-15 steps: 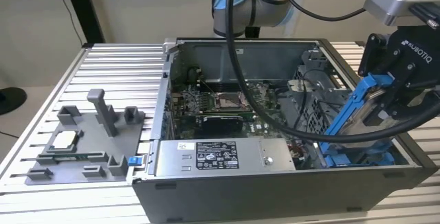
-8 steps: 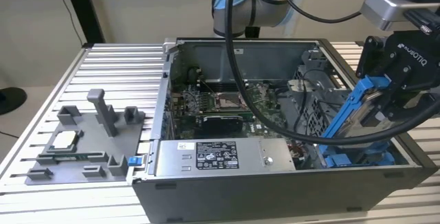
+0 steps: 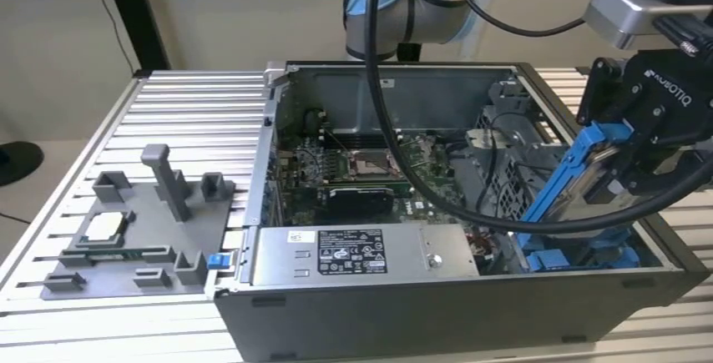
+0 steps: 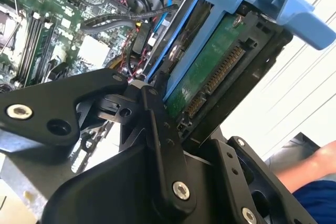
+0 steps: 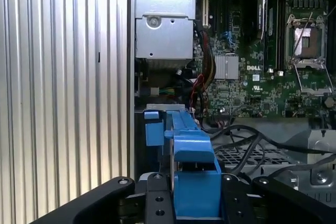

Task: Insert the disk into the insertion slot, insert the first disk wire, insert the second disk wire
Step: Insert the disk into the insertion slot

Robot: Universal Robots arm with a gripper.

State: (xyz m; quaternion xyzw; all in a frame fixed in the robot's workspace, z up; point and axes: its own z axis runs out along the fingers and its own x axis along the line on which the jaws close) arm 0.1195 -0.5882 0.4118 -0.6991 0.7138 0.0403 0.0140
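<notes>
Between the fingers of the gripper (image 3: 619, 171) sits the disk (image 3: 573, 181), blue carrier frame and all. Jaws are closed onto it from both sides, no slack visible, so it's a firm grip on the drive and nothing else.

Both wrist views show the same thing. In the second wrist view the gripper (image 4: 205, 90) has one finger (image 4: 157, 114) pressed against the carrier's blue edge, with the disk's (image 4: 212, 69) green circuit-board side and connector row facing the cam. In the first wrist view the gripper (image 5: 195, 205) has the disk (image 5: 193, 174) end-on between the black fingers.

Drive is tilted steeply, top end up by the gripper body and low end dipping into the open PC case (image 3: 446, 305). Insertion slot (image 3: 590, 250) w/ its blue fittings is right below the held drive. Can't tell if the low end is touching it.

Beyond the gripper, deeper in the case: green motherboard (image 5: 262, 72), grey PSU box (image 5: 163, 30) and loose black cables (image 5: 247, 135) just beside the fingers. Someone's arm (image 4: 310, 166) is near the tool in the second wrist view.
</notes>
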